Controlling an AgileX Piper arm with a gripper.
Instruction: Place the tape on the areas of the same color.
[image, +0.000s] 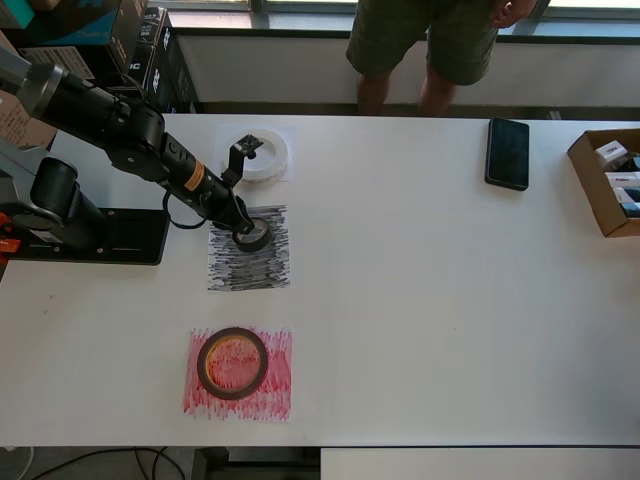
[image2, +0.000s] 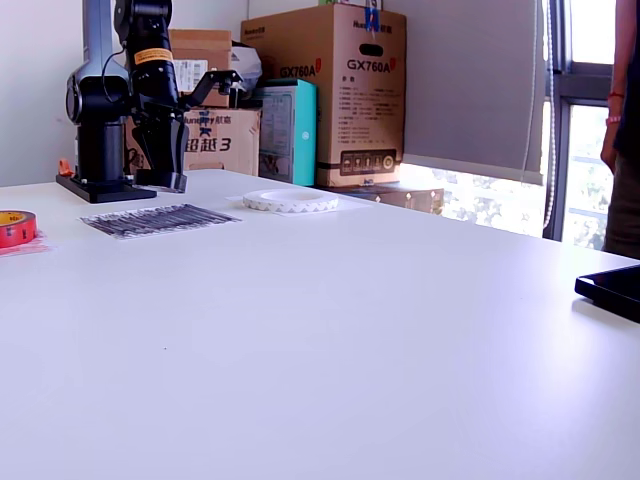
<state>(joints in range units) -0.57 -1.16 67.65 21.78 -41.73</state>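
the red roll (image: 232, 362) already sits on the red-scribbled sheet (image: 270, 395), nearest the desk's (image: 430, 330) front edge. beyond it, on the black-scribbled sheet (image: 250, 265), the hand (image: 247, 232) is down over the black roll (image: 254, 236), seemingly seating it there; grasping or released, i cannot tell. past that sheet the white ring (image: 262, 155) lies on white paper. further along the desk from that sheet, a phone (image: 507, 152) and a cardboard box (image: 600, 185) are out of the way.
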